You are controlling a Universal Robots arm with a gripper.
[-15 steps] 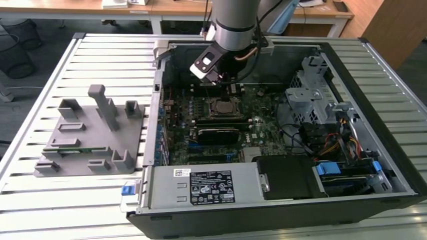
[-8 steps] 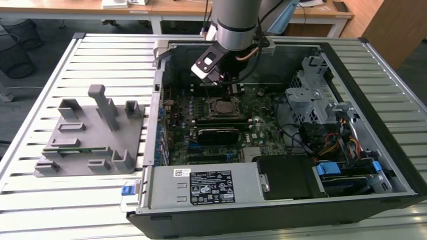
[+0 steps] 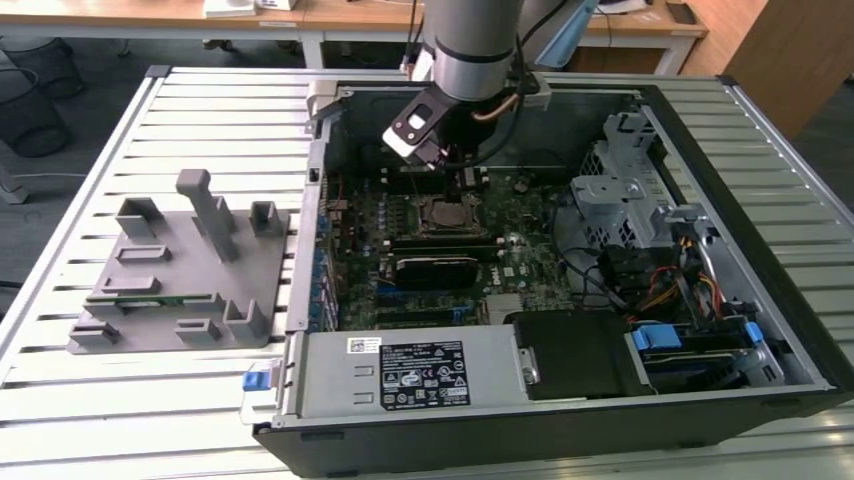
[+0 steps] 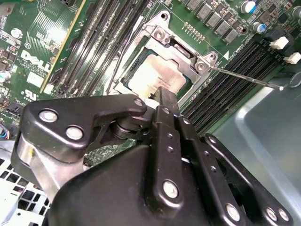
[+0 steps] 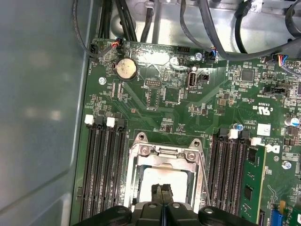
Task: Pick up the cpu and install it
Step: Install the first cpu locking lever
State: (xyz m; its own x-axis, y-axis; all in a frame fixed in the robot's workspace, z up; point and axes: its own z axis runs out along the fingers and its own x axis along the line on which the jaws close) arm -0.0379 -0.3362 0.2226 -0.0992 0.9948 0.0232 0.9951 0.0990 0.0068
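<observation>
Arm: reaches down into the open case (image 3: 747,200), over the far part of the board (image 3: 534,215)
Tool (image 5: 162,190): fingers pressed together with no gap in both wrist views, tips just above the socket (image 5: 164,157); nothing is seen held between them
Cpu (image 4: 155,77): lies flat inside the socket frame, silvery top up, right under the fingertips (image 4: 165,96); I cannot tell whether the tips touch it
Socket: metal frame around the cpu, a thin lever (image 4: 244,77) sticking out to one side; in the exterior view it sits under the tool, in the far middle of the board
Memory slots (image 5: 101,174): long black rows on both sides of the socket
Coin cell (image 5: 126,69): round, on the board beyond the socket
Fixture (image 3: 187,270): grey plastic, on the slatted bench (image 3: 80,400) at the exterior view's left, well apart from the tool
Stick (image 3: 140,303): narrow green strip resting in the fixture
</observation>
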